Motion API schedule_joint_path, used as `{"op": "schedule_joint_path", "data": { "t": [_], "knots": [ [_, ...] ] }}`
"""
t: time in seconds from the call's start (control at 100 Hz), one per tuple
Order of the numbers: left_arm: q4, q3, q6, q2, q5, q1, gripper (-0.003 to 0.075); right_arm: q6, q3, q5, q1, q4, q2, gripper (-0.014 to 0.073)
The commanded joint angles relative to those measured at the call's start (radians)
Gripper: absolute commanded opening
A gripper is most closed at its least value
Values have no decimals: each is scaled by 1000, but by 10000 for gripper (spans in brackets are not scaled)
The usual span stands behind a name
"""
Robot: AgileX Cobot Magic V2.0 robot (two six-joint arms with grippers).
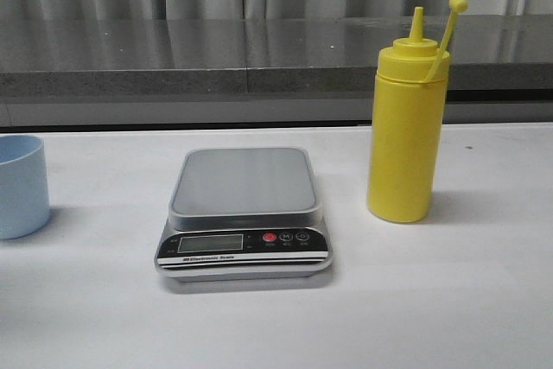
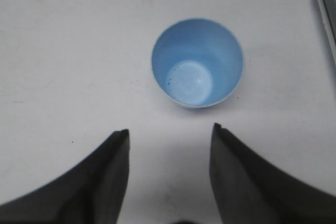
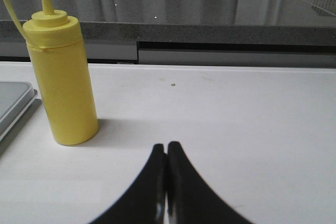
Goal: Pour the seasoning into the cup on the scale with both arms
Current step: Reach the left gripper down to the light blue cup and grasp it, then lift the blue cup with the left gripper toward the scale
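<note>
The yellow seasoning bottle [image 1: 408,127] stands upright on the table to the right of the scale [image 1: 244,209], its cap hanging off on a tether. The scale's grey platform is bare. The light blue cup [image 1: 21,186] sits at the far left edge of the front view, on the table, not on the scale. In the left wrist view my left gripper [image 2: 170,132] is open, hovering above and short of the empty cup [image 2: 198,62]. My right gripper [image 3: 167,147] is shut on nothing, well above the table, with the bottle [image 3: 60,74] ahead and off to one side.
A grey counter ledge [image 1: 259,58] runs along the back of the white table, with curtains behind it. A corner of the scale [image 2: 328,11] shows beside the cup in the left wrist view. Neither arm shows in the front view.
</note>
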Motion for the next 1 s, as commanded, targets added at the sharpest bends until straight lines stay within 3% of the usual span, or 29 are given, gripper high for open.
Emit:
{"op": "schedule_joint_path", "data": {
  "t": [0.0, 0.46, 0.99],
  "knots": [
    [-4, -32, -13, -20, -60, 1, 412, -8, -20, -83, -6, -3, -21, -67],
    [-10, -39, -14, 98, -200, 1, 412, -8, -20, -83, -6, -3, -21, -67],
    [-12, -177, -14, 329, -198, 1, 411, -8, -20, -83, -6, -3, -21, -67]
  ]
}}
